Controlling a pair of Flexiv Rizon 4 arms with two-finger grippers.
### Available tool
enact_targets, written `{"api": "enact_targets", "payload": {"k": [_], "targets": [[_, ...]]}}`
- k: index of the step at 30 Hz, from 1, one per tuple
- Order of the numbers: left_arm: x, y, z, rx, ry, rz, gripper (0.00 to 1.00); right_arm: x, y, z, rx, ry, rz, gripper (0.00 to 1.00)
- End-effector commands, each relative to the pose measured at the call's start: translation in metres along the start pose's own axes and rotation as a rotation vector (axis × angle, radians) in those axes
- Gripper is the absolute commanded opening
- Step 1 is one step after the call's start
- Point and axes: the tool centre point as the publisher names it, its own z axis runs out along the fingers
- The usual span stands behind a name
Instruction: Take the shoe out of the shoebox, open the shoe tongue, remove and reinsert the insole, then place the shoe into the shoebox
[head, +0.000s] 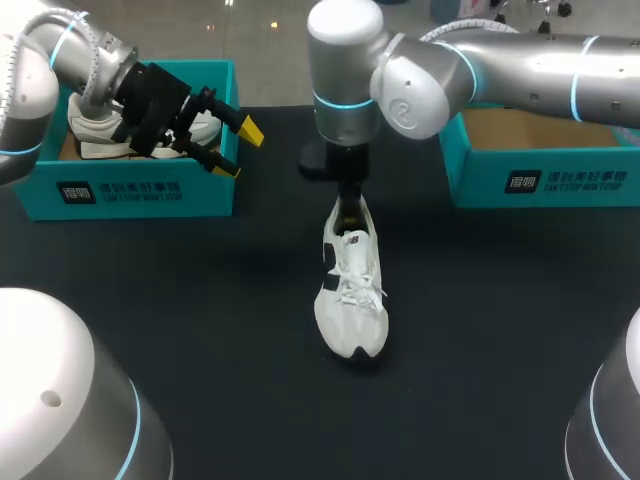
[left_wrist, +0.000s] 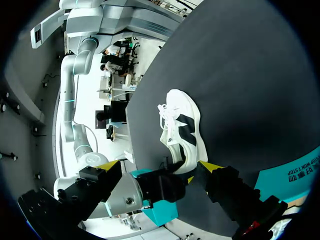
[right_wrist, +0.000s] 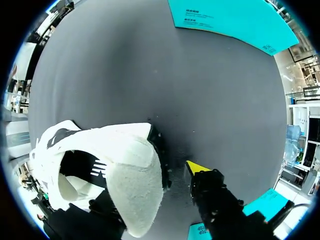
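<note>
As the shoe (head: 352, 300) lies on the flat black table (head: 480, 330), toe nearest me, long axis running straight away | right gripper (head: 347, 208) at its heel, spread, visible tip clear of it (not clamped), the nearer arm | left gripper (head: 238, 150) wide, empty, over left shoebox (head: 140, 195) | right shoebox (head: 540, 180) well apart, far right.

two shoes (head: 352, 300) (head: 88, 118), two shoeboxes (head: 130, 190) (head: 560, 182)

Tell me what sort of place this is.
Probably a robotics lab bench: left arm and right arm over a black table with a white sneaker and two teal shoeboxes.
</note>
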Motion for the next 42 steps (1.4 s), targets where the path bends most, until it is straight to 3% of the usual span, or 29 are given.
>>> {"api": "enact_targets", "payload": {"k": [1, 9, 16, 21, 33, 42], "targets": [[0.000, 0.000, 0.000, 0.001, 0.003, 0.000, 1.00, 0.000, 0.002, 0.000, 0.010, -0.003, 0.004, 0.00], [0.000, 0.000, 0.000, 0.001, 0.003, 0.000, 1.00, 0.006, -0.005, -0.021, 0.010, -0.025, 0.067, 0.00], [0.000, 0.000, 0.000, 0.001, 0.003, 0.000, 1.00, 0.009, -0.011, -0.067, 0.000, -0.006, 0.078, 0.00], [0.000, 0.000, 0.000, 0.001, 0.003, 0.000, 1.00, 0.007, -0.014, -0.106, 0.044, 0.021, 0.082, 0.00], [0.000, 0.000, 0.000, 0.001, 0.003, 0.000, 1.00, -0.002, -0.015, -0.192, -0.015, -0.044, 0.074, 0.00], [0.000, 0.000, 0.000, 0.001, 0.003, 0.000, 1.00, -0.008, -0.009, -0.230, -0.025, -0.096, 0.049, 0.00]]}}
